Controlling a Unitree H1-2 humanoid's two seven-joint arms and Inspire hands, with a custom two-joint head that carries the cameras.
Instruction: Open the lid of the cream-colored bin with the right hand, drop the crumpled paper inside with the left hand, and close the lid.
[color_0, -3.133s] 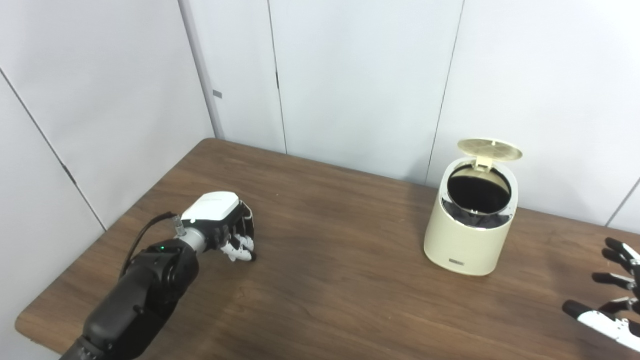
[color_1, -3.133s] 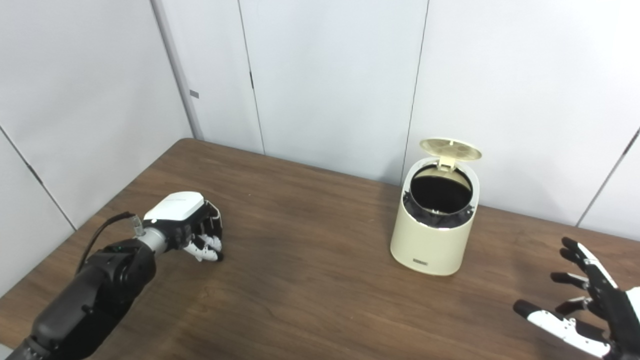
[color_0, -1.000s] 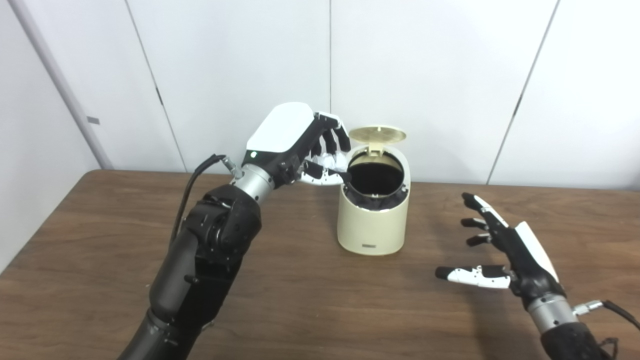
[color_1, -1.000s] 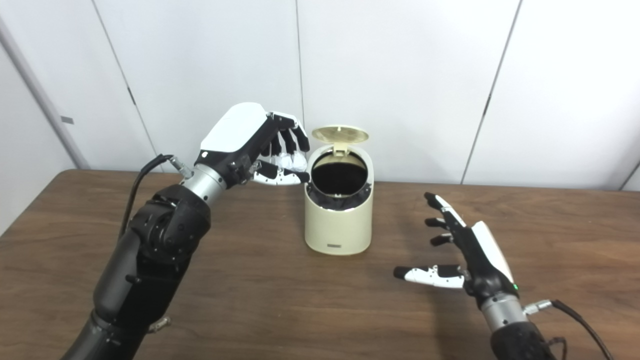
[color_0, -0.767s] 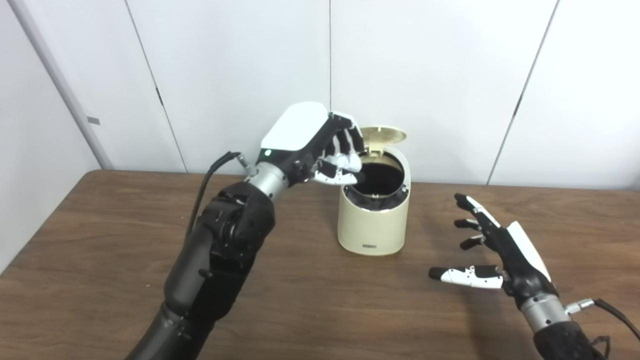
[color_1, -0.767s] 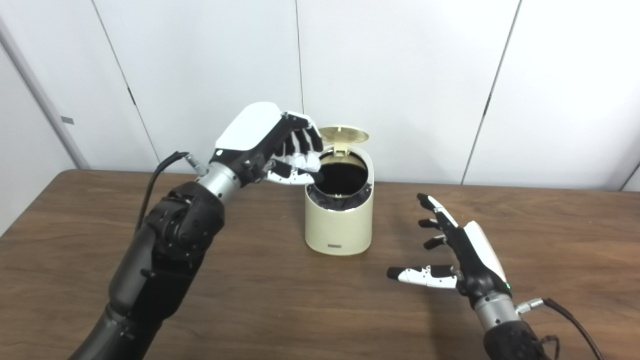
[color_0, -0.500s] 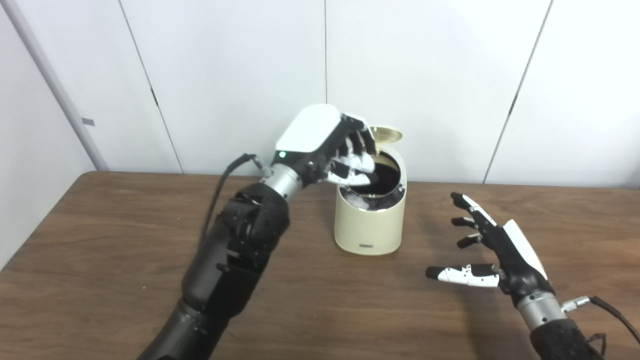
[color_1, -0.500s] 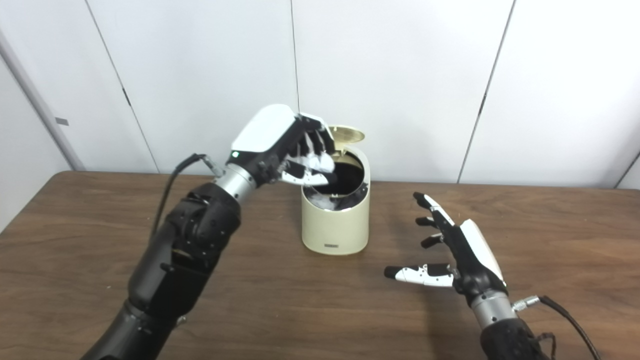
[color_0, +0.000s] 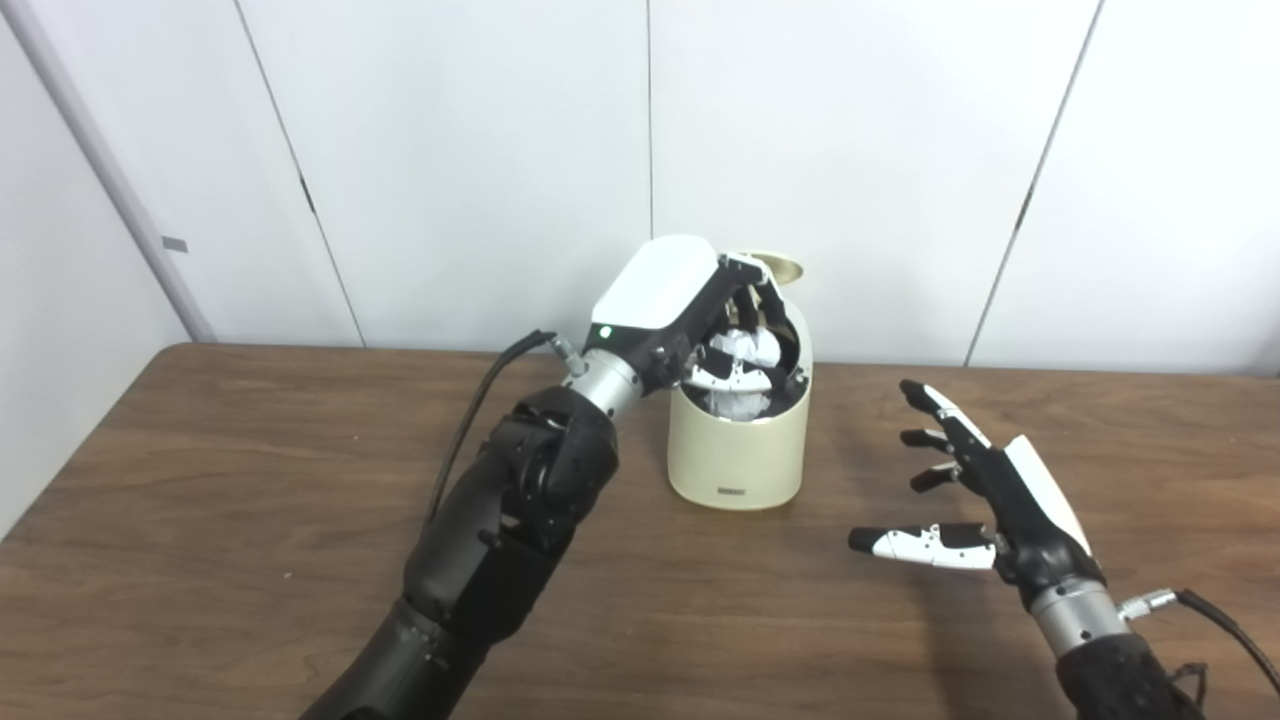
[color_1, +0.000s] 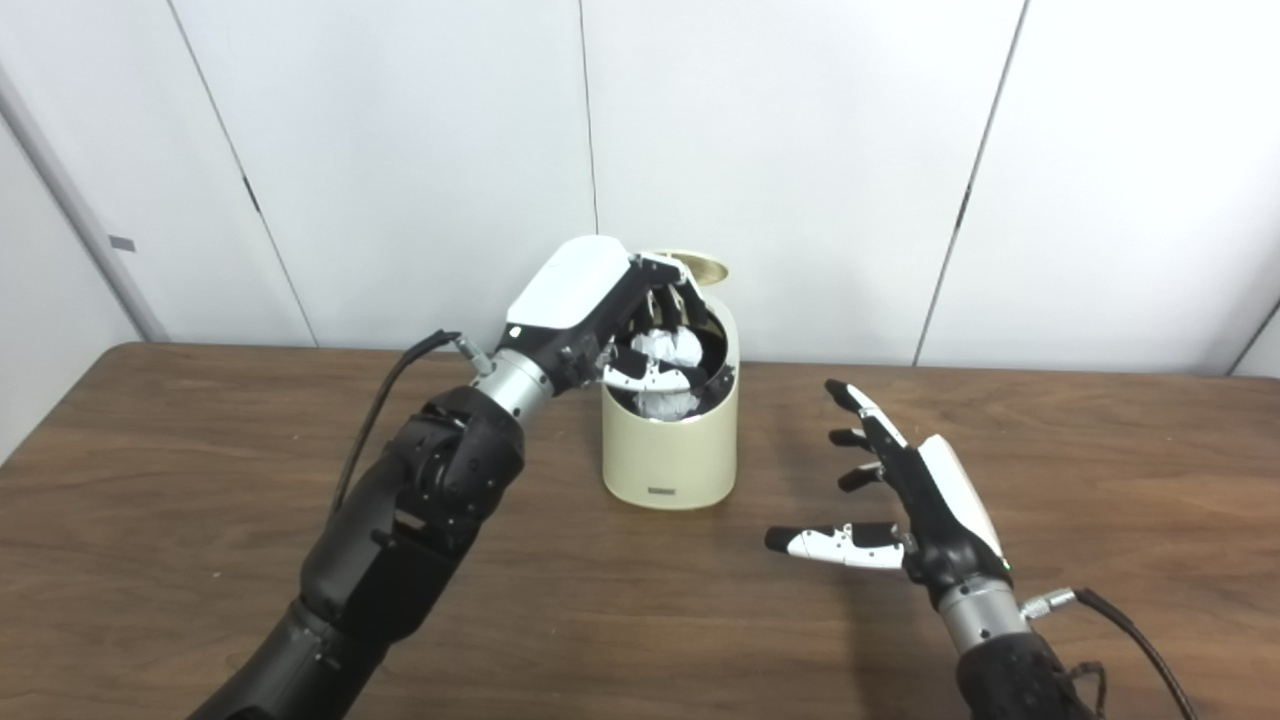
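Now that the left hand has dipped into the bin, loosening around the paper, lid-closing awaits the spread, empty right hand.

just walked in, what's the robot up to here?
It is binning trash. The cream-colored bin stands on the table with its lid up. The left hand is over the bin's mouth, fingers curled around the crumpled paper; whether it has let go is hard to tell. The right hand hovers open to the bin's right, touching nothing. The lid is not yet closed.
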